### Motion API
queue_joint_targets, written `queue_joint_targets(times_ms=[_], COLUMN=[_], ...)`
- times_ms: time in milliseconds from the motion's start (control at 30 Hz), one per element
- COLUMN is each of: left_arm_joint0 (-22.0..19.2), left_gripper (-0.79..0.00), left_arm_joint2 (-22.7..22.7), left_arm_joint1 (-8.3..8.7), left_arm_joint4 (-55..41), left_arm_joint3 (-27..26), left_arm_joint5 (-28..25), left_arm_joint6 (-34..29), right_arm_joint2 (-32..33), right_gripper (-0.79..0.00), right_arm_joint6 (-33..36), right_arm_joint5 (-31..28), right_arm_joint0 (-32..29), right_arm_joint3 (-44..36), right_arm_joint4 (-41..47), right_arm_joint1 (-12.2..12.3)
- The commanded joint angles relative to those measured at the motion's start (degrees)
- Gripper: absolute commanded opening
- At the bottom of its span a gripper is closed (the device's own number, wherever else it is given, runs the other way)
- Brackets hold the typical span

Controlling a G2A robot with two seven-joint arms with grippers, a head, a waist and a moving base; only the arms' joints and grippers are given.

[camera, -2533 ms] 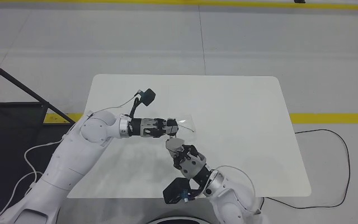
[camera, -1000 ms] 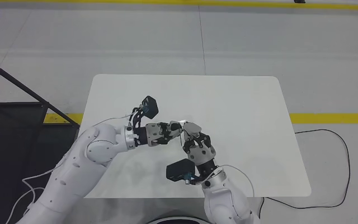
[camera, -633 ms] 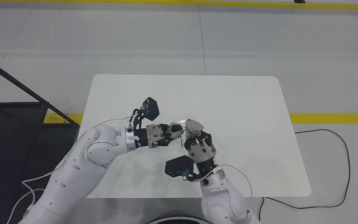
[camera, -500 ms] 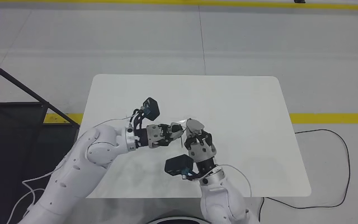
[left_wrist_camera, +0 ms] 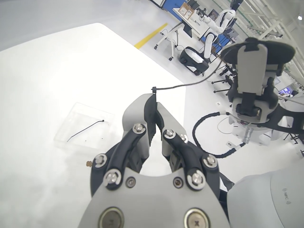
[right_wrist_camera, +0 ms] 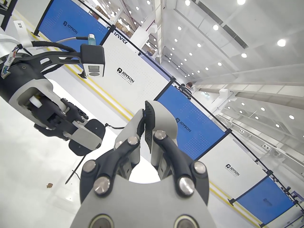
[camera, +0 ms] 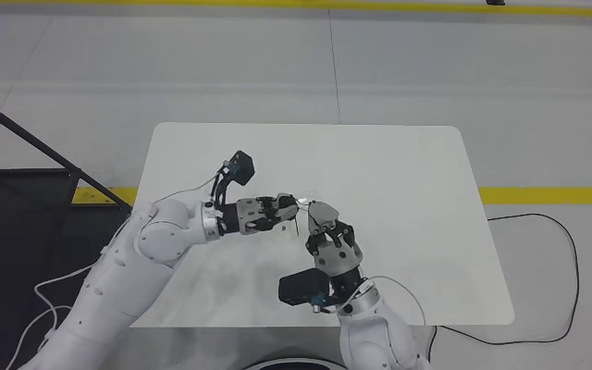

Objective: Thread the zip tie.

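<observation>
The black zip tie [left_wrist_camera: 171, 87] hangs in the air between my two grippers, over the middle of the white table [camera: 398, 176]. My left gripper [left_wrist_camera: 154, 105] is shut on it, with the tie's small square head just past the fingertips. From the head the strap runs across to my right gripper [left_wrist_camera: 253, 46], which is shut on its far part. In the top view the left gripper [camera: 287, 205] and the right gripper [camera: 317, 215] stand close together. A loose end of strap [right_wrist_camera: 73, 169] hangs below the left gripper [right_wrist_camera: 92, 131]. The right gripper [right_wrist_camera: 145, 115] has its pads pressed together.
A clear shallow tray [left_wrist_camera: 71, 119] lies on the table under the grippers, with another black zip tie [left_wrist_camera: 85, 129] in it. A small brown speck [left_wrist_camera: 89, 163] sits on the table beside the tray. The table's right half is bare.
My right gripper has drawn back toward the table's near side while the left gripper has shifted slightly toward the far side, so the gap between them has widened. Both stay shut.
</observation>
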Motion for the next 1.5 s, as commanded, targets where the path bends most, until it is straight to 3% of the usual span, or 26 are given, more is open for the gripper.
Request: queue_joint_targets(times_ms=[0, 367, 600, 933, 1167, 1467], left_arm_joint0=[-0.24, -1.17, -1.94, -1.94, -1.73, -2.39], left_gripper=[-0.785, -0.785, -0.785, -0.785, -0.785, -0.785], left_arm_joint2=[0.07, 0.53, 1.32, 1.32, 1.71, 1.64], left_arm_joint1=[-0.03, -0.30, -0.56, -0.56, -0.77, -0.73], left_arm_joint4=[-0.28, -1.52, -3.24, -3.24, -5.59, -9.10], left_arm_joint3=[0.35, 1.56, 1.97, 1.97, 2.08, 2.94], left_arm_joint5=[0.36, 2.51, 4.91, 4.91, 6.08, 3.99], left_arm_joint6=[-0.33, -1.13, -2.55, -2.55, -2.98, -6.83], right_arm_joint2=[0.21, 0.26, 0.91, 0.81, 0.68, 1.08], right_gripper=[-0.785, -0.785, -0.785, -0.785, -0.785, -0.785], right_arm_joint6=[-0.45, -2.78, -4.00, -4.23, -9.69, -11.14], right_arm_joint5=[0.12, 1.94, -3.69, -4.11, -4.91, -6.47], right_arm_joint0=[-0.30, -1.41, -1.53, -1.46, -0.80, 0.22], right_arm_joint3=[-0.19, -0.68, -1.52, -1.47, -0.53, 0.88], right_arm_joint4=[0.02, -0.06, 2.57, 2.57, 0.53, -0.68], right_arm_joint1=[0.05, 0.09, 0.39, 0.41, 0.78, 1.08])
